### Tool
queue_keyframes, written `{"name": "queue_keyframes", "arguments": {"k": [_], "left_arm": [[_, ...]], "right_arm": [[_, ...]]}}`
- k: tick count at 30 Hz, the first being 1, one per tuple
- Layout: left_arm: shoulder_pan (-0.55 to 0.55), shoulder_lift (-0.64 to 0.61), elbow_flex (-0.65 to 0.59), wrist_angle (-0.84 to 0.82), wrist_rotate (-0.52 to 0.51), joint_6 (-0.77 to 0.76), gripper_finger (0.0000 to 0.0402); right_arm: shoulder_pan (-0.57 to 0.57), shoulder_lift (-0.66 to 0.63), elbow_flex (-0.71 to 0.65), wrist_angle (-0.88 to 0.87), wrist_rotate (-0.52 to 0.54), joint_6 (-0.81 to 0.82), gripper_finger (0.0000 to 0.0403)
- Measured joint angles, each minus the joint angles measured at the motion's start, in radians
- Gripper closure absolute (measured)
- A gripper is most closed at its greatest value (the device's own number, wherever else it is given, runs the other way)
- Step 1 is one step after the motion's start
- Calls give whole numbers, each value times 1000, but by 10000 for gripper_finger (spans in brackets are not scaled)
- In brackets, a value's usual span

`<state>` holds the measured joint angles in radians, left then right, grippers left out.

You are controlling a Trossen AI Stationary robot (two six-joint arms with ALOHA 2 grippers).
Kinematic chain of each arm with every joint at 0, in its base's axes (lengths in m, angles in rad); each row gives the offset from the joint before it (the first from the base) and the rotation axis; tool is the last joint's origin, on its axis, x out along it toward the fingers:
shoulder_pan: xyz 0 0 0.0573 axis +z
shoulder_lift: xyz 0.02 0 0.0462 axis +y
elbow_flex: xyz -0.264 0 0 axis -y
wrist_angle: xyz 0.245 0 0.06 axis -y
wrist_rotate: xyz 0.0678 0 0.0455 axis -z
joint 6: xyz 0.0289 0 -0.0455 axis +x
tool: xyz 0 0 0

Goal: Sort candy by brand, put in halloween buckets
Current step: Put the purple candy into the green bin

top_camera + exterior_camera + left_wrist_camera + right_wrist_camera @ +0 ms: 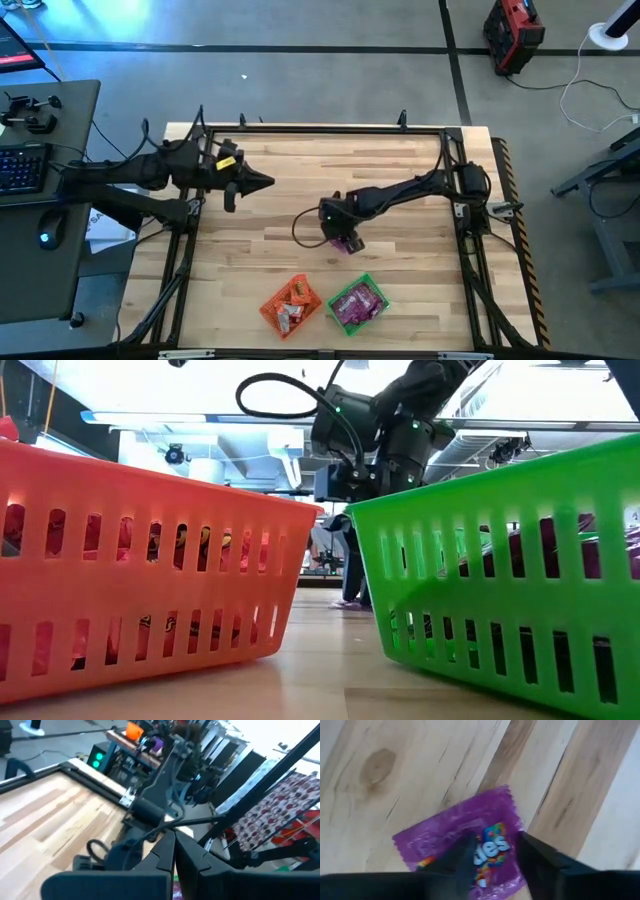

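High view: right tool [345,240] over purple packet [349,241] mid-worktop [270,240], well apart from orange bucket [291,305] and green bucket [357,302], both holding candy. Left tool [262,182] parked, closed, empty.
Low view: buckets side by side; purple visible through green slots. Risk: drop into orange = wrong brand.
Right wrist: fingers [462,857] straddle packet, partly open, grip unconfirmed. Flat, slick wrapper; pads may skate, pinch only film, or slip out mid-carry.
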<state>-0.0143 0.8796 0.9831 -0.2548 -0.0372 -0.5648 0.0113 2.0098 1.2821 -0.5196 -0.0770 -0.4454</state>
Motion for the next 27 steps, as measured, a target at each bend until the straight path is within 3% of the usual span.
{"name": "queue_keyframes", "arguments": {"k": [4,6,14,20,24,27], "left_arm": [[0,0,0,-47,-2,6,401],[0,0,0,-62,-4,22,401],[14,-24,0,-62,-5,79,401],[50,-52,0,-65,-5,83,401],[68,-55,0,-102,-5,108,401],[76,-55,0,-125,-5,98,401]], "right_arm": [[9,2,-1,-7,61,16,357],[10,2,-1,-12,64,19,390],[-5,-28,25,-71,104,66,400],[-27,-53,129,-130,79,85,396],[-65,-51,150,-147,-43,107,370],[-95,-41,148,-198,-115,89,329]]}}
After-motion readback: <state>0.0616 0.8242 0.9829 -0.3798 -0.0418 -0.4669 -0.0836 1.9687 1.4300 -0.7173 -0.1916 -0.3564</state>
